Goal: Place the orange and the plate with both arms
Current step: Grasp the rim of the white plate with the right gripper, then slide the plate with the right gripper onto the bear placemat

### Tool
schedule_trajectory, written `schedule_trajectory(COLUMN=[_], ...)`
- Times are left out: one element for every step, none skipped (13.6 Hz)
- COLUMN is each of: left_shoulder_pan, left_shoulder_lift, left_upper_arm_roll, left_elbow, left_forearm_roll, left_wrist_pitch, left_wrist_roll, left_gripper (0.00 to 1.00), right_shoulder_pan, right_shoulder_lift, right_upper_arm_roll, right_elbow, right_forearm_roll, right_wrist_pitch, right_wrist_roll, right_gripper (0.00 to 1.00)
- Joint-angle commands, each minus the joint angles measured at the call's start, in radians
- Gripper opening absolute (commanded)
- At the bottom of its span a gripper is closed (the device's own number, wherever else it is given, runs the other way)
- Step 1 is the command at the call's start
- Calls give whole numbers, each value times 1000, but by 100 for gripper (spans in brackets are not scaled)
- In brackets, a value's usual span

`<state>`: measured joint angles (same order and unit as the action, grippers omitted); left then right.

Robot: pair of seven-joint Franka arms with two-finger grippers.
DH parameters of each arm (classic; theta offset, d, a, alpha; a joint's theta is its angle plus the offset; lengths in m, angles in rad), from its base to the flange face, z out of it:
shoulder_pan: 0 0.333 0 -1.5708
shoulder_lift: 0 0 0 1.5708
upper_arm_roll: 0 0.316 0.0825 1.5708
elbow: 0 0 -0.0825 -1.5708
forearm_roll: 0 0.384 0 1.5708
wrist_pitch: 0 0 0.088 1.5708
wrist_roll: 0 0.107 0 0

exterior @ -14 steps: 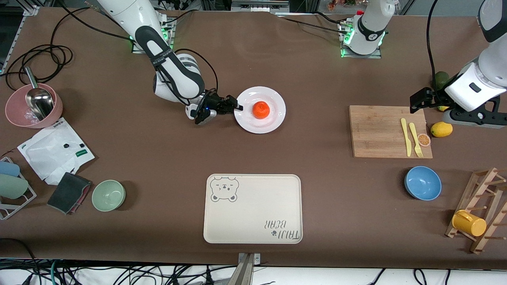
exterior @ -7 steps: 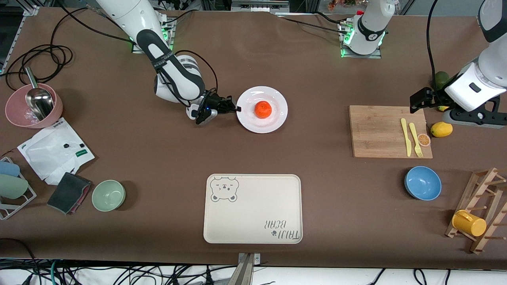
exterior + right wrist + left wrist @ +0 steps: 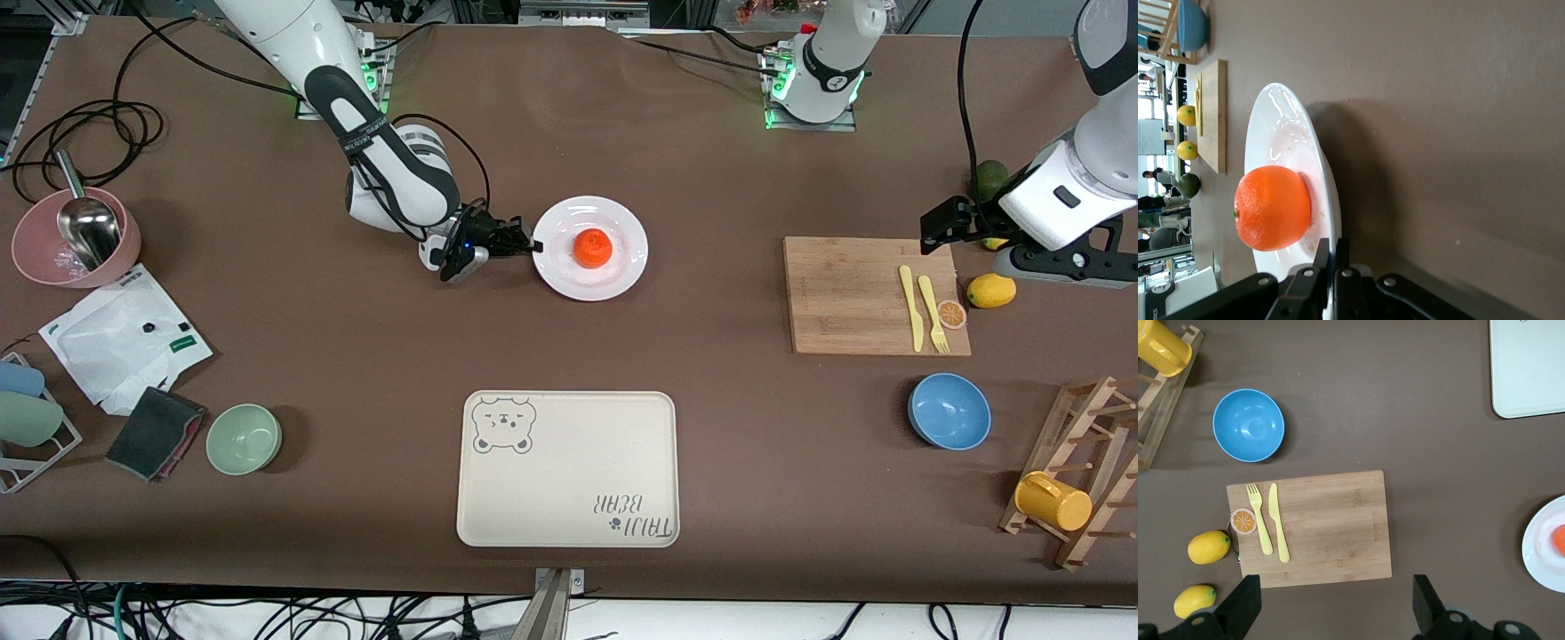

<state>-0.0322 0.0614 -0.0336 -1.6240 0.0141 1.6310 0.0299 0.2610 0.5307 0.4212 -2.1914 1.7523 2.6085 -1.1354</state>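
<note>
One tray (image 3: 566,468) reads "TAIJI BEAR"; right hand (image 3: 533,246) clamps the plate (image 3: 590,247) rim, orange (image 3: 592,248) aboard; left hand (image 3: 1335,603) waits apart.

High front camera; two wrist close-ups

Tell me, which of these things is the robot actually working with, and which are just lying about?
In the job: the orange, the plate it sits on, the right gripper shut on the plate's rim.

Lying about: bear tray, cutting board, blue bowl, green bowl.
</note>
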Motion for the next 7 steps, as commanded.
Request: schedule_trajectory(left_shoulder_pan=[6,6,6,6,6,6,6], left_shoulder_lift=[-11,-11,-11,-11,-11,-11,-11], left_upper_arm_roll=[0,0,0,0,0,0,0], left_elbow=[-8,-8,-8,-8,-8,-10,-10], left_forearm_roll=[-14,-14,-14,-14,-14,-14,-14], left_wrist_pitch=[-5,-5,-5,-5,-5,-5,-5], left_wrist_roll=[24,24,24,24,18,18,18], left_gripper=[100,100,100,100,100,100,100], right_shoulder_pan=[-45,-49,-58,-65,-78,-86,-98], right_shoulder_lift=[28,29,32,37,55,69,72], right_upper_arm_roll=[1,1,1,1,1,1,1], right_elbow=[62,76,90,111,137,169,194], right_forearm_roll=[9,9,6,-14,-51,-83,-111], right_wrist_pitch=[-4,-18,-21,-25,-31,-42,-60], right_wrist_roll=[-17,-9,17,47,75,106,152], right_gripper=[0,0,0,0,0,0,0])
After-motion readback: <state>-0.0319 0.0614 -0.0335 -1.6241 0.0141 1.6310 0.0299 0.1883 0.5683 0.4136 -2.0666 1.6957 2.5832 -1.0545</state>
